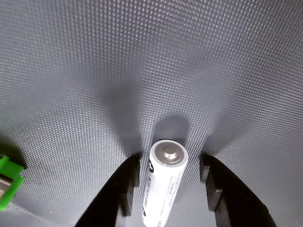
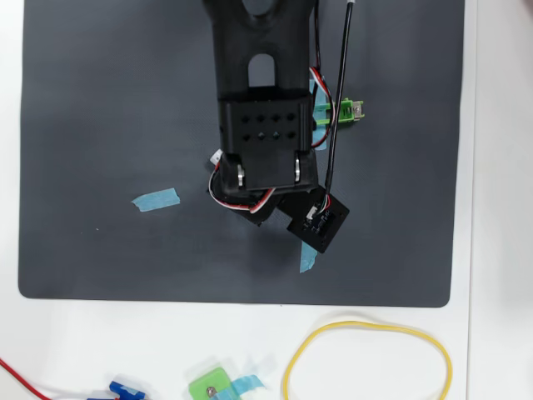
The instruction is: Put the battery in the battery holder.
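While closing on the battery (image 1: 164, 189) in the wrist view, keep the gripper (image 1: 169, 161) centred. Open now, one black finger on each side, with a thin gap at the left and a wider one at the right, so probably gripping nothing yet. Squeeze slowly across the middle, to prevent rolling on the dotted mat (image 1: 142, 56). Green holder (image 1: 9, 182) near, at the left edge.

In the overhead view, no sight of battery or fingers, both hidden under the arm (image 2: 262, 125). Only the holder's green end (image 2: 348, 111) showing, just right of the arm. Carry level and line up lengthways before lowering.
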### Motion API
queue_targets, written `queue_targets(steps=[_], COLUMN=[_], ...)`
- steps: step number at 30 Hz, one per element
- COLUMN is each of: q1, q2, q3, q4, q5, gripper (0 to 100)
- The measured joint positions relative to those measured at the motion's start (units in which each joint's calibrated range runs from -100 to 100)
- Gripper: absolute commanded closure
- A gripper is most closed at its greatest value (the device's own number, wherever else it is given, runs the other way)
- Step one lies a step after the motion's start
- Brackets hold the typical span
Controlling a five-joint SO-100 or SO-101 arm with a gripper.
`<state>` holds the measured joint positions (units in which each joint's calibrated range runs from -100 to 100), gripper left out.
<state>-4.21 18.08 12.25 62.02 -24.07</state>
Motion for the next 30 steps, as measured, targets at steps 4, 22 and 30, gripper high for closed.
queue_targets(steps=[4,22,30], q1=[0.0,2.1,2.1], q2=[0.3,0.4,0.4], q3=[-0.1,-0.2,-0.1], q4=[0.0,-0.1,-0.2], q5=[0.0,0.0,0.0], gripper=[88,100,100])
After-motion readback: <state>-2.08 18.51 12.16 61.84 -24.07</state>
